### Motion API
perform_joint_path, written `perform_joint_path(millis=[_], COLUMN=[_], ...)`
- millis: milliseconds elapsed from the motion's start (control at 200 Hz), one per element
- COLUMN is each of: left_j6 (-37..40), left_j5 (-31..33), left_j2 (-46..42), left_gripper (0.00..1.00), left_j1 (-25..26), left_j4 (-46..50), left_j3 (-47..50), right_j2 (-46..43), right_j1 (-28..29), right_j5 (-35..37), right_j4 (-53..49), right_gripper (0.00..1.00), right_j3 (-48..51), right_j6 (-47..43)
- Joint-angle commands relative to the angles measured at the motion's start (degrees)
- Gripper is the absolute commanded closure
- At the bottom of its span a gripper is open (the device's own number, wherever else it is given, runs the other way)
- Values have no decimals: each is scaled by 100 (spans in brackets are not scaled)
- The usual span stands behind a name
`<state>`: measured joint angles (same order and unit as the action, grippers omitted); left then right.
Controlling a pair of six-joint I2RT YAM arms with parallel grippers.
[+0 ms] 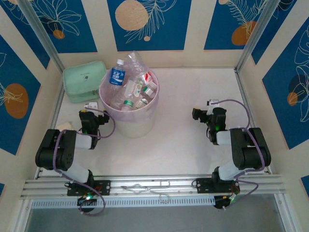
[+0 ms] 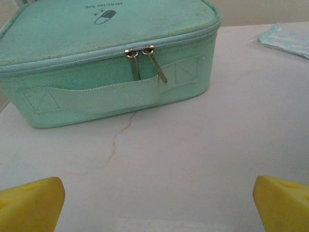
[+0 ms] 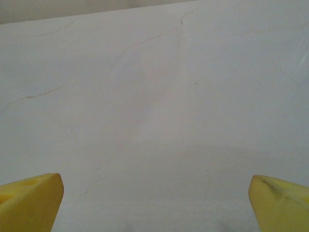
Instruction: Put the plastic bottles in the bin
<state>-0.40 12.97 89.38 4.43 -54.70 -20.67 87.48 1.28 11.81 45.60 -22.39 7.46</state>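
Note:
The round white bin (image 1: 137, 126) with its pink liner stands left of centre on the table. Several clear plastic bottles (image 1: 131, 92) with white caps are piled inside it; a blue-labelled one (image 1: 117, 75) pokes above the rim. My left gripper (image 1: 90, 110) hovers low over the table just left of the bin, open and empty. In its wrist view the yellow fingertips (image 2: 34, 205) stand far apart over bare table. My right gripper (image 1: 205, 112) sits on the right side, well away from the bin. It is open too, with yellow fingertips (image 3: 31, 200) wide over bare tabletop.
A mint-green zip pouch (image 1: 83, 80) lies at the back left, directly ahead of the left gripper (image 2: 106, 63). A bluish packet (image 2: 287, 41) lies to the pouch's right. Metal frame posts and patterned walls enclose the table; an aluminium rail (image 1: 154, 186) runs along the near edge.

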Motion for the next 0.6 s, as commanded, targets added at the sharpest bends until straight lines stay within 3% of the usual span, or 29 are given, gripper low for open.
perform_joint_path(millis=[0,595], left_j6=[104,93], left_j5=[-23,4], left_j2=[43,44], left_gripper=[1,1], left_j1=[58,58], left_j4=[-217,-234], left_j3=[54,63], right_j2=[-21,-12], right_j1=[13,-17], right_j5=[110,57], right_j4=[240,153], right_gripper=[1,1], right_j3=[-63,-105], right_j6=[-17,11])
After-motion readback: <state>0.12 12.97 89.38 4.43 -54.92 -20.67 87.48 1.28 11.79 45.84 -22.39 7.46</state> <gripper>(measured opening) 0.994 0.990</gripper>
